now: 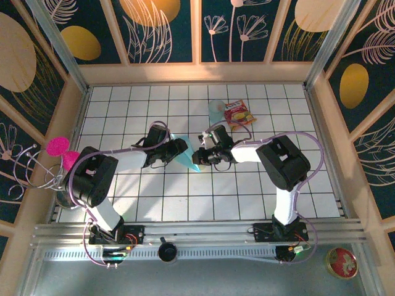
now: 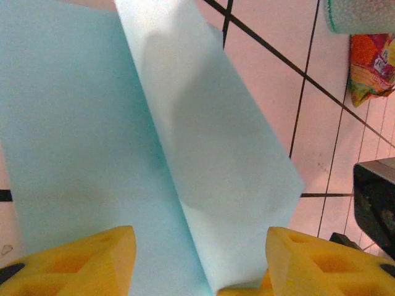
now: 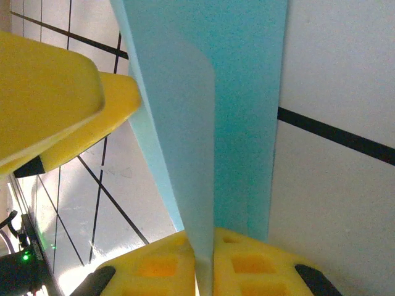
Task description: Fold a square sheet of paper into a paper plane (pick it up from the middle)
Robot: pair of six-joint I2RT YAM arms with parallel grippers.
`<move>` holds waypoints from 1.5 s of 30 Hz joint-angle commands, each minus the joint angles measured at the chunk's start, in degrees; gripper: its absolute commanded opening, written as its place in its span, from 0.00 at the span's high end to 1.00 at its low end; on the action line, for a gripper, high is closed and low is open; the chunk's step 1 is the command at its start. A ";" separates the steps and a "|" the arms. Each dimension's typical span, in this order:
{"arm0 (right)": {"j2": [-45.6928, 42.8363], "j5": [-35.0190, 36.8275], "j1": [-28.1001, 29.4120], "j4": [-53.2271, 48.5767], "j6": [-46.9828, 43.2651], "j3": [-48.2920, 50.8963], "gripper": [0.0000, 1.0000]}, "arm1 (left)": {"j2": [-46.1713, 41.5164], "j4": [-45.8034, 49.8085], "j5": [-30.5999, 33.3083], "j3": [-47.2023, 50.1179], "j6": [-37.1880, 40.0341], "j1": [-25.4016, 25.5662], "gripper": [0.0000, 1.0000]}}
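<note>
Two grippers with yellow fingers meet at the middle of the white tiled counter (image 1: 185, 203). The right gripper (image 3: 205, 239) is closed on the paper plane (image 1: 187, 158), a slim pointed shape of light teal folded paper. In the right wrist view, a raised fold of the paper stands on edge, pinched between the gripper's two fingers. The left gripper (image 2: 200, 246) is open, its fingers (image 2: 80, 262) set wide apart, with a folded flap of the paper running down between them and the flat layer beneath.

In the top view, the paper's long axis runs diagonally from far left to near right. The broad end lies by the left gripper and the narrow tip points toward the near right, below the right gripper. The paper is plain and unmarked.

Farther back on the counter stands a pale translucent blue cup (image 1: 216, 110). Just beside it on the right lies a red-and-yellow snack packet (image 1: 239, 114), whose printing is too small to read.
</note>
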State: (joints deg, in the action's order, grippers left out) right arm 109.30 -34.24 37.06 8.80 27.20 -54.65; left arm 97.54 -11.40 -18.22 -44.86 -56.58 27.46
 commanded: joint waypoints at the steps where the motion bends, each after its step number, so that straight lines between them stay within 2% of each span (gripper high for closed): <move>1: 1.21 -1.09 -0.50 -0.35 0.13 -1.06 0.86 | -0.13 -2.10 -1.03 0.50 0.84 0.33 0.42; 12: 1.59 -1.27 -0.56 -0.75 -0.04 -1.21 0.86 | 4.44 4.46 1.14 -3.73 1.64 0.48 0.43; 18: 1.40 -1.38 -0.59 -0.97 -0.22 -1.33 0.85 | 6.30 9.73 4.43 -6.25 1.81 0.71 0.44; 22: 0.16 -1.03 -0.85 -0.46 0.00 -0.85 0.81 | 8.14 13.99 6.88 -7.47 1.83 0.75 0.47; 28: -4.32 0.60 -1.53 2.83 0.66 2.47 0.67 | 9.96 17.06 8.49 -8.12 1.92 0.75 0.51; 36: -6.44 5.06 -1.34 4.29 0.37 4.30 0.65 | 11.20 18.67 9.41 -8.31 1.89 0.75 0.52; 45: -3.95 6.82 -0.24 3.85 0.21 2.01 0.65 | 11.30 19.22 9.79 -8.05 1.64 0.75 0.60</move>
State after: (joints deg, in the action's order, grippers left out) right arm 104.31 -28.86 36.18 11.84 27.77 -51.24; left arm 104.90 0.86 -12.19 -54.57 -55.55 28.42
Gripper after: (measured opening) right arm 0.352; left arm 0.404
